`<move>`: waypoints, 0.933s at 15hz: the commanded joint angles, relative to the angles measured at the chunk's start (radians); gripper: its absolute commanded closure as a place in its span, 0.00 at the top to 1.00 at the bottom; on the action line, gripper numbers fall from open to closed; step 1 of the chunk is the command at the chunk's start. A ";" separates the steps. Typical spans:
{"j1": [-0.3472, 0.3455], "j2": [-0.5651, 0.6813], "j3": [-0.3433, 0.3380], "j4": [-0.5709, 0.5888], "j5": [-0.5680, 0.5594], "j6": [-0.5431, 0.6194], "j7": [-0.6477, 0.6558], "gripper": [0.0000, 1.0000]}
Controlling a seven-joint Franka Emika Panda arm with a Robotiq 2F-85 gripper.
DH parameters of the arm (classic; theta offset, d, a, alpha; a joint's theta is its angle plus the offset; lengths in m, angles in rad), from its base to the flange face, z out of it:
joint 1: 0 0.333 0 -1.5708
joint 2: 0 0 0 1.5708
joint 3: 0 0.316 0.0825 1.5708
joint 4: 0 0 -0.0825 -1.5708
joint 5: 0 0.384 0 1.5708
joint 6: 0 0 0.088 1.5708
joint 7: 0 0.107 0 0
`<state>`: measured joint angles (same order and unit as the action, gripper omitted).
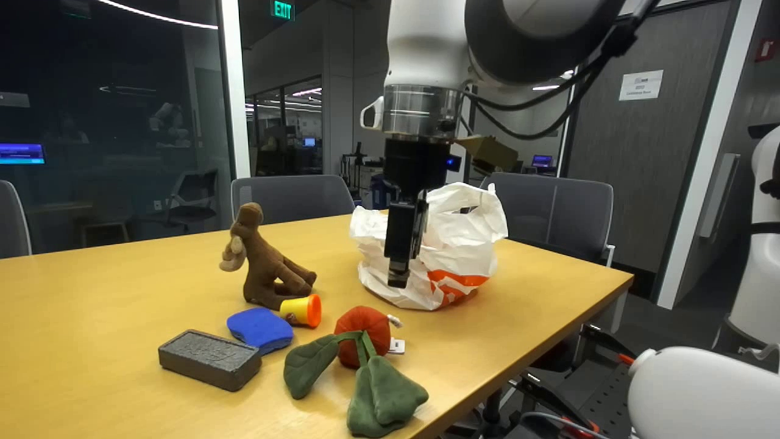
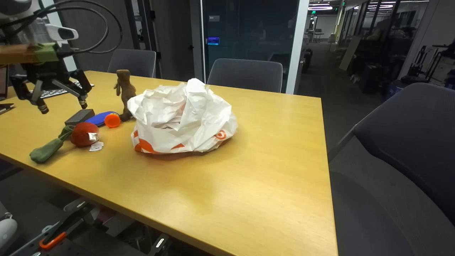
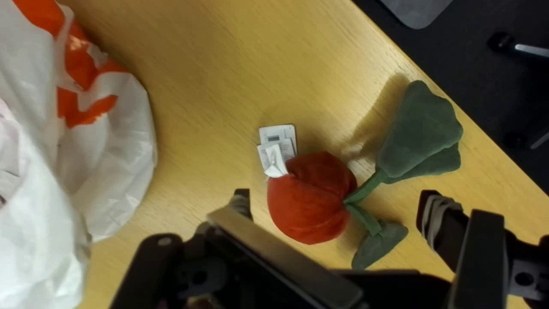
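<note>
My gripper is open and empty, with its fingers spread wide; in an exterior view it hangs pointing down above the table. In the wrist view a red round plush with green leaves and white tags lies on the table between and below the fingertips, apart from them. The plush also shows in both exterior views. A crumpled white plastic bag with orange print stands beside it, also in both exterior views. What the bag holds is mostly hidden.
A brown plush animal sits behind a yellow tub with an orange end, a blue sponge and a dark grey block. A keyboard lies farther back. Chairs surround the table. The red plush lies near the table's edge.
</note>
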<state>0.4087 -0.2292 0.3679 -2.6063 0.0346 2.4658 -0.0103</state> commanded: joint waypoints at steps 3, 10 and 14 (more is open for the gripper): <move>0.040 0.175 -0.016 -0.013 0.063 0.264 -0.230 1.00; -0.003 0.372 0.028 0.006 0.092 0.447 -0.416 1.00; -0.026 0.410 0.013 0.014 -0.031 0.485 -0.366 0.58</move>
<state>0.4142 0.1378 0.3739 -2.6166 0.0818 2.9119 -0.4106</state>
